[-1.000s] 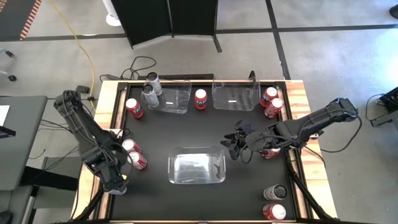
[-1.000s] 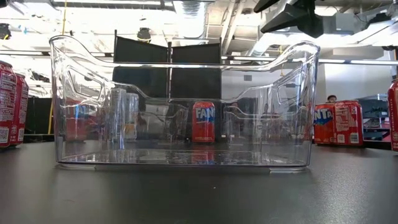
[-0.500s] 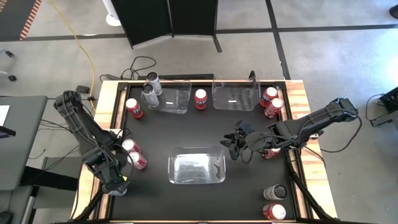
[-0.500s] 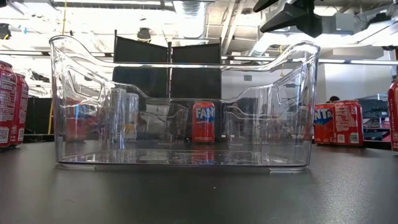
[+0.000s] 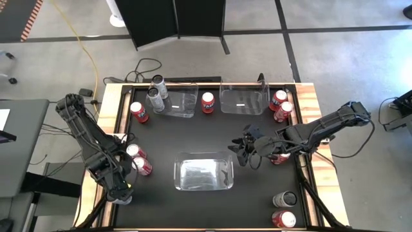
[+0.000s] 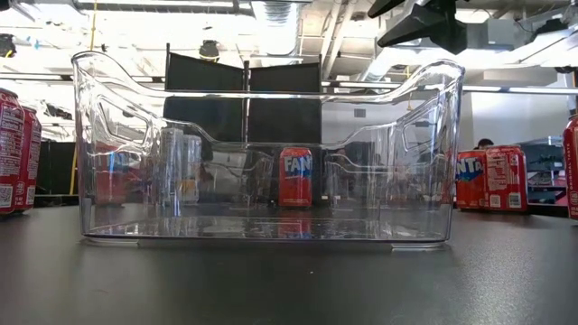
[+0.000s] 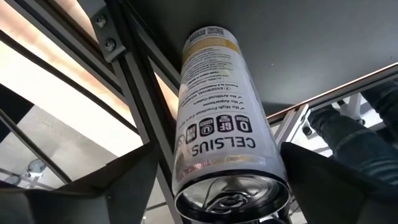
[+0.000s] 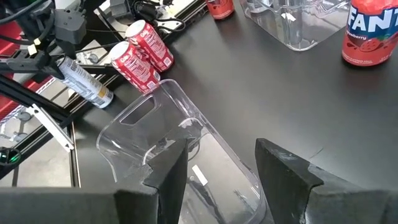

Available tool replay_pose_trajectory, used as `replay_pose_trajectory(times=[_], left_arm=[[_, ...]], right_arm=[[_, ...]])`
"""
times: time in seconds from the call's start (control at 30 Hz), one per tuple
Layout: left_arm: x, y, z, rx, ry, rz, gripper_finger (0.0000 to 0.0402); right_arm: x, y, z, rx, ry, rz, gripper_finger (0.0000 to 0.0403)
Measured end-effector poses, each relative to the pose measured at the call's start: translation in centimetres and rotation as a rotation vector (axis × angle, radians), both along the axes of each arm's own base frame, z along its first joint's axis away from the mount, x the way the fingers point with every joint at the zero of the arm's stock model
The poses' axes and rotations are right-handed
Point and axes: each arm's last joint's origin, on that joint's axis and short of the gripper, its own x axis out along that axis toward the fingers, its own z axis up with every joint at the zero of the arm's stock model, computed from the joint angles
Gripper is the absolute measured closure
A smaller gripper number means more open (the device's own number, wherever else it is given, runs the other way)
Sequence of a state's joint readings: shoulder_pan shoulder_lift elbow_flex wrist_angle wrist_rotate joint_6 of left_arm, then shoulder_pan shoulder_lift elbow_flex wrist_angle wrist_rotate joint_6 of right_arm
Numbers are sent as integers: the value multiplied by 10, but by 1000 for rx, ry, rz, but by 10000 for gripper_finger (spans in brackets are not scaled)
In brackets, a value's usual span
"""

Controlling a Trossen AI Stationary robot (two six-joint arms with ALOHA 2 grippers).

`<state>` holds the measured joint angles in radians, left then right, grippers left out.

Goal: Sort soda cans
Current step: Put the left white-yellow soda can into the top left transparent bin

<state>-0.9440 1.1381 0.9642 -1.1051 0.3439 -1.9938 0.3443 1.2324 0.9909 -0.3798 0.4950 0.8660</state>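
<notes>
A tall white-and-silver soda can [image 7: 217, 118] stands on the table's near-left edge. My left gripper [image 7: 217, 186] points down over it, open, with one finger on each side of its top end. The right wrist view shows that can [image 8: 87, 84] farther off. My right gripper [image 8: 221, 180] hangs open and holds nothing above the table's middle [image 5: 248, 154], just right of the near clear bin [image 5: 204, 173]. Two red cans [image 5: 139, 159] stand close to the left gripper. Other red cans [image 5: 207, 102] and silver cans [image 5: 156, 90] stand along the far edge and at the near right. My left gripper comes down from above around the can's top end [image 7: 233, 199]. A gap shows between one finger [image 7: 118, 180] and the can's side. The other finger [image 7: 323, 180] lies at the can's wall, and I cannot tell whether it touches. The can's base [image 7: 211, 37] is on the table.
Two more clear bins [image 5: 180, 102] [image 5: 244, 98] stand at the far edge. Red cans stand at the far right [image 5: 280, 104] and under the right arm [image 5: 280, 158], and two cans at the near right [image 5: 284, 209]. The metal frame [image 7: 134, 87] borders the table beside the left gripper.
</notes>
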Motion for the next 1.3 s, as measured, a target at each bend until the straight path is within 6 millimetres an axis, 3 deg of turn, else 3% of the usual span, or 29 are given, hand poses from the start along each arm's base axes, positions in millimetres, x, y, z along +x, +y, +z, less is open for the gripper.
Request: replay_pose_trajectory(times=[0.57,0.8,1.03,1.1,1.3], left_arm=[[2,-5,2,-71,14,9,69],[3,-6,-6,-18,38,-11,71],[5,-7,-11,-13,59,30,134],[7,-7,-8,-14,59,45,151],[15,-8,16,-83,8,73,151]], right_arm=[[0,-2,0,-6,1,-3,198],[1,-2,0,-11,0,-4,198],[0,-1,0,-11,1,-1,198],[0,-1,0,-11,1,-1,198],[0,-2,0,-13,2,-1,198]])
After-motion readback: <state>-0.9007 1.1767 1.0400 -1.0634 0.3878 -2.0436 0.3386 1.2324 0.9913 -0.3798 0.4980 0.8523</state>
